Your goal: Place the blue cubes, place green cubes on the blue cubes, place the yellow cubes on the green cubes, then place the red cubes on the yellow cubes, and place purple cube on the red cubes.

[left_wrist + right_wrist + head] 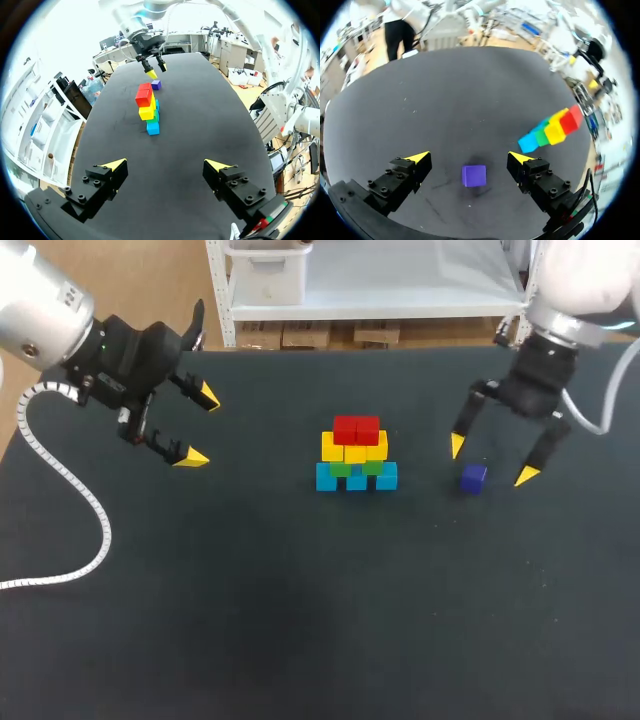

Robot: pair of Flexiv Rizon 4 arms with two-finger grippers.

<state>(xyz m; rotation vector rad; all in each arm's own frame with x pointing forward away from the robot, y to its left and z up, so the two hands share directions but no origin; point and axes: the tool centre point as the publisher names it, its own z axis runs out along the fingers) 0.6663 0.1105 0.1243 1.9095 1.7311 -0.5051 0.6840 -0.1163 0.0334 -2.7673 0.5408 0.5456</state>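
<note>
Purple cube [473,478] is found lying alone on the black table [300,620], at roughly 3 o'clock from the stack [356,453] and clearly apart from it. No contact with any other item is observed.

The right gripper [492,461] is positioned over this cube with its fingers spread wide. In the head view one yellow tip is seen at about 11 o'clock of the cube and the other at about 3 o'clock, neither touching it. In the right wrist view the cube is seen between the open fingers, with bare table showing on both sides.

The stack is located near the table's middle, slightly toward the far edge. Its layers are recorded from the base up:
- three blue cubes [356,478] set in a row on the table
- green cubes [372,467] resting on the blue; their number cannot be told
- yellow cubes [354,448] resting on the green
- two red cubes [356,429] side by side on top

Nothing is placed on the red layer.

The left gripper [200,427] is held at about 9 o'clock from the stack, well apart from it. Its fingers are parted and nothing is held between them. In the left wrist view the stack is seen well ahead of this gripper, with the right gripper beyond it.
</note>
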